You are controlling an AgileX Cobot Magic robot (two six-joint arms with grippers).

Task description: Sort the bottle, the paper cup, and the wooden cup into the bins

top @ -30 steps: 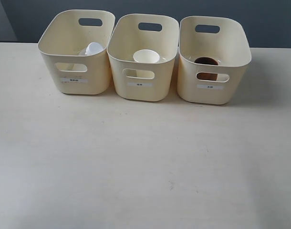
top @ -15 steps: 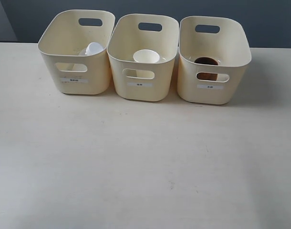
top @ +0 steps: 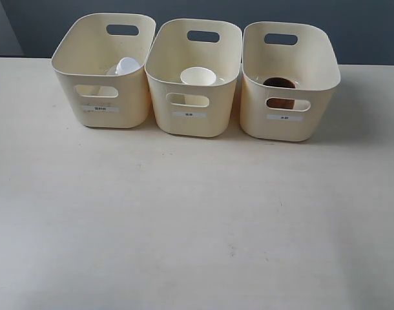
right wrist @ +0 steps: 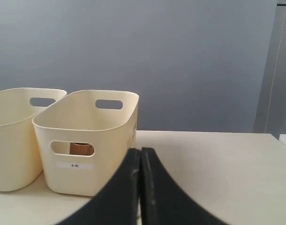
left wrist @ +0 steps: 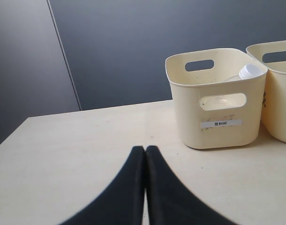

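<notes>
The bottle, paper cup and wooden cup each sit in separate bins; sorting looks finished, with left claw and right claw pressed closed, empty, needing only to rest

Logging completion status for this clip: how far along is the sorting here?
Looks finished. The bottle sits in the left bin, the paper cup in the middle bin, the wooden cup in the right bin. Both jaws are shut and empty; nothing seems left.
</notes>
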